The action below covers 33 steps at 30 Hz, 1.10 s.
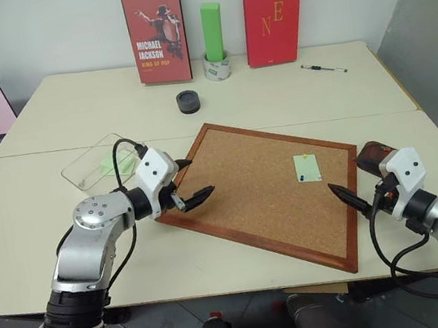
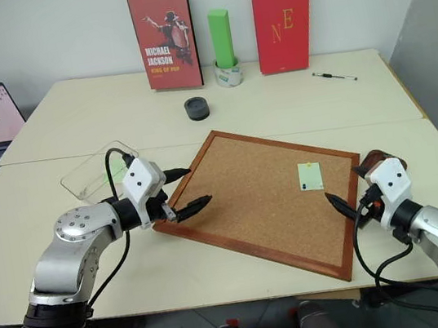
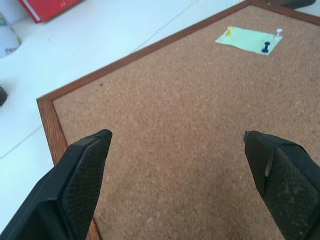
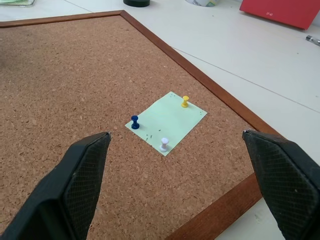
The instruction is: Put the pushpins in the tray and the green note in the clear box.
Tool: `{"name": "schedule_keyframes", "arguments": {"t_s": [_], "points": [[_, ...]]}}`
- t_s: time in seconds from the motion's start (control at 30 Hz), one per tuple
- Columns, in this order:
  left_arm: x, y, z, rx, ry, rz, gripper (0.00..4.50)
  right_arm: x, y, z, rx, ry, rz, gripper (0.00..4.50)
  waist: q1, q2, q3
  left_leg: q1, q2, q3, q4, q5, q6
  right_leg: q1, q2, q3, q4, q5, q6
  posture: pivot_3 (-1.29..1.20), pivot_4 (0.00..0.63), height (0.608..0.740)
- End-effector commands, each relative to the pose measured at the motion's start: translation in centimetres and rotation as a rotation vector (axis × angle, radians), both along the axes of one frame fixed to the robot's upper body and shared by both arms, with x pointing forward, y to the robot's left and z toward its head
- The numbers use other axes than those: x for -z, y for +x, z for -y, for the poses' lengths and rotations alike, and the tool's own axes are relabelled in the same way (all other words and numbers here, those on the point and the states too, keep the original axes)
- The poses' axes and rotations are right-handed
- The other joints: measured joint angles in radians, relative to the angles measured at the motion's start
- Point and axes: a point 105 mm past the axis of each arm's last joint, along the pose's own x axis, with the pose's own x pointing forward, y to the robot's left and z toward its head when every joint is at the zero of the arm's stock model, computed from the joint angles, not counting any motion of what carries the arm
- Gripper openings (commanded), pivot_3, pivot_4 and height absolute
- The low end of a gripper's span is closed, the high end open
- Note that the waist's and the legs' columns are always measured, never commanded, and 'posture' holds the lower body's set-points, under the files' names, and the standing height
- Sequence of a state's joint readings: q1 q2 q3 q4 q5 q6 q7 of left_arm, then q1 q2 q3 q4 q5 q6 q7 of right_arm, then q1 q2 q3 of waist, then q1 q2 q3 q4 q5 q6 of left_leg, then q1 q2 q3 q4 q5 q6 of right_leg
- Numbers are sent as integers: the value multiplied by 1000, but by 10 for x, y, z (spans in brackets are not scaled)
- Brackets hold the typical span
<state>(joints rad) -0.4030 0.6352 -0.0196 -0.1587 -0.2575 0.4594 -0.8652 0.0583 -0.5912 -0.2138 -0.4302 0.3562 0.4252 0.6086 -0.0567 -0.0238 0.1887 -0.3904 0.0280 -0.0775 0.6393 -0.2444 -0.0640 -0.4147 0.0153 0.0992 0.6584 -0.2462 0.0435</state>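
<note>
green note [image 4: 166,121] pinned to cork board [image 1: 247,184] by three pushpins [image 4: 135,122] | straight ahead of right gripper [image 1: 347,194], the nearer | left gripper [image 1: 196,190] well apart | both spread wide, empty

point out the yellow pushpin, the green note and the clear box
yellow pushpin [image 4: 185,101], right wrist view, on its head
green note [image 4: 167,121], right wrist view, on the bare middle of the paper
clear box [image 1: 87,167], left eye view, on its transparent floor

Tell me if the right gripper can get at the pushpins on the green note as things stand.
Probably yes. The right gripper faces the green note with jaws open, only bare cork board between. The three pushpins stand upright and exposed; nothing blocks the way.
</note>
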Motion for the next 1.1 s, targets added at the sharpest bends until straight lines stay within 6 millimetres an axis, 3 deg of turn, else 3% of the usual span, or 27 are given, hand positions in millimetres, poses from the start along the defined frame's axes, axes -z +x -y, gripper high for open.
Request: {"name": "schedule_keyframes", "arguments": {"t_s": [0.03,0.23,0.27,0.37,0.6,0.77,0.87,0.97,1.03,1.1], "points": [[-10,1,7,21,-15,42,4500,-17,-3,-2,-20,-6,54,4490,0,0,0,0,0,0,0,0,0,0,0,0,0,0,0,0,150,740],[-8,-4,18,73,-65,14,4500,-19,-3,-12,-47,-5,58,4490,0,0,0,0,0,0,0,0,0,0,0,0,0,0,0,0,150,740],[-9,-4,19,74,-70,13,4133,-20,-2,-13,-49,-4,59,4500,0,0,0,0,0,0,0,0,0,0,0,0,0,0,0,0,150,740],[-8,-1,23,93,-79,-1,3795,-23,-2,-19,-62,6,64,4500,0,0,0,0,0,0,0,0,0,0,0,0,0,0,0,0,150,740],[2,0,29,154,-65,-57,2356,-27,-3,-27,-76,36,66,4500,0,0,0,0,0,0,1,0,0,0,0,0,0,0,0,0,150,740],[8,10,33,169,-66,-63,1423,-26,-4,-43,-79,71,62,4500,0,0,0,-1,0,0,1,0,0,0,0,0,1,2,4,0,150,740],[8,17,41,194,-73,-47,856,-25,-1,-52,-94,70,54,4500,0,0,0,-1,0,-1,1,0,0,0,0,0,1,2,4,0,150,740],[8,25,57,224,-93,-40,326,-25,5,-49,-74,71,54,4500,1,0,0,-1,0,-1,3,0,0,0,0,0,1,2,4,0,150,740],[8,28,69,259,-100,-34,55,-27,8,-48,-67,72,59,4500,1,0,0,-2,-1,-1,4,0,0,0,0,-1,1,2,4,0,150,740],[10,29,74,281,-103,-35,55,-28,10,-50,-63,70,64,4500,2,0,0,-3,-1,-1,4,0,0,0,0,0,1,3,5,0,150,740]]}}
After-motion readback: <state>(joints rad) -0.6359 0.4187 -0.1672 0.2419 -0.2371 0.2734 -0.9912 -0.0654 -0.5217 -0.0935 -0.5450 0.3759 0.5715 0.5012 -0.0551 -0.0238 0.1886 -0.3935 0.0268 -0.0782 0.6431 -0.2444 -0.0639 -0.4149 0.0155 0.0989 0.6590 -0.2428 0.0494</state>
